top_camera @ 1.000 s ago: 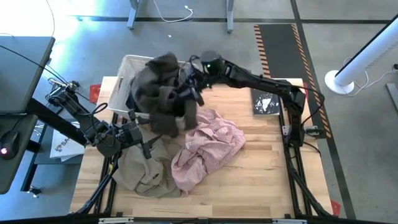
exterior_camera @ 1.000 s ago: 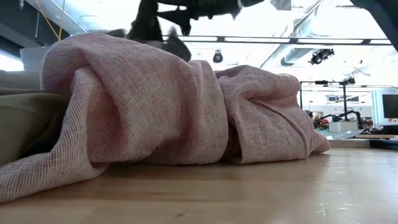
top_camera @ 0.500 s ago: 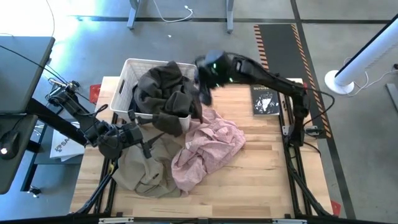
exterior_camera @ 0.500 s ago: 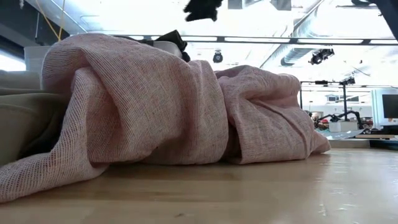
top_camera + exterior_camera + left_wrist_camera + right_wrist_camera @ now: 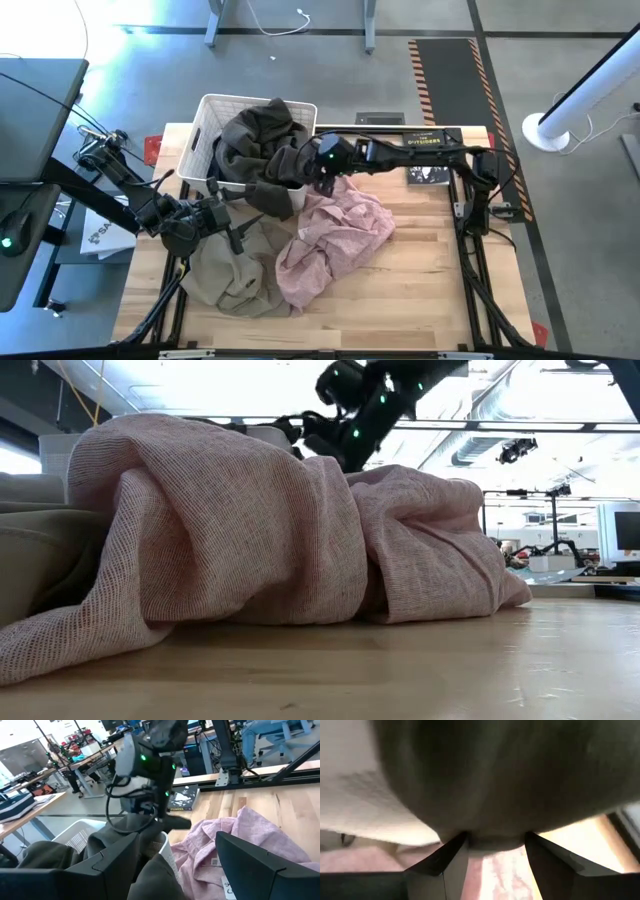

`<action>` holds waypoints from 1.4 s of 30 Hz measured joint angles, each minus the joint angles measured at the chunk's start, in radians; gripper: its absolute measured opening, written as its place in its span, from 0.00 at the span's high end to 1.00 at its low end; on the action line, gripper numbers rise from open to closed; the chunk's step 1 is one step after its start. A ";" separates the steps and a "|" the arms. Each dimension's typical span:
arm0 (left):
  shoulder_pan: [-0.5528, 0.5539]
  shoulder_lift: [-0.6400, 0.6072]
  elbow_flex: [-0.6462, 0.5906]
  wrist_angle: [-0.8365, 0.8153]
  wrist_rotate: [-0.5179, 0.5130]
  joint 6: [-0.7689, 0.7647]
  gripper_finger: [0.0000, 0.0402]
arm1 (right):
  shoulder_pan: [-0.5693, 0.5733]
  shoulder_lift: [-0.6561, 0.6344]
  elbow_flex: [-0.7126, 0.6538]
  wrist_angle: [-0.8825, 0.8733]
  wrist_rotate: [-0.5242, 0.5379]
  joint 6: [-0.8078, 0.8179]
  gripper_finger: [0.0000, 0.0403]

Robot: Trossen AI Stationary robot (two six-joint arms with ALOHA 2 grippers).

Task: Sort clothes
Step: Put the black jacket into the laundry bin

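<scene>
Clothes: khaki garment (image 5: pixel 225 272) spread on the tabletop (image 5: pixel 420 290), in front of the basket (image 5: pixel 212 112)
Left gripper (image 5: pixel 238 233): held over the khaki garment, jaws spread, nothing grasped
Dark olive garment (image 5: pixel 262 140): heaped in the basket, draped over its front rim
Pink garment (image 5: pixel 335 235): beside the basket's front corner
Right gripper (image 5: pixel 312 170): at that rim, jaws parted around the olive fabric

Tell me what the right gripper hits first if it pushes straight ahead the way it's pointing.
Most likely the dark olive garment draped over the white basket's rim: it fills the right wrist view just beyond the right gripper, which looks open. Depth is hard to judge.
</scene>
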 joint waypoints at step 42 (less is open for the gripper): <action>0.018 0.000 0.000 -0.016 0.058 -0.014 0.35 | -0.053 -0.030 0.202 0.231 -0.014 -0.079 0.75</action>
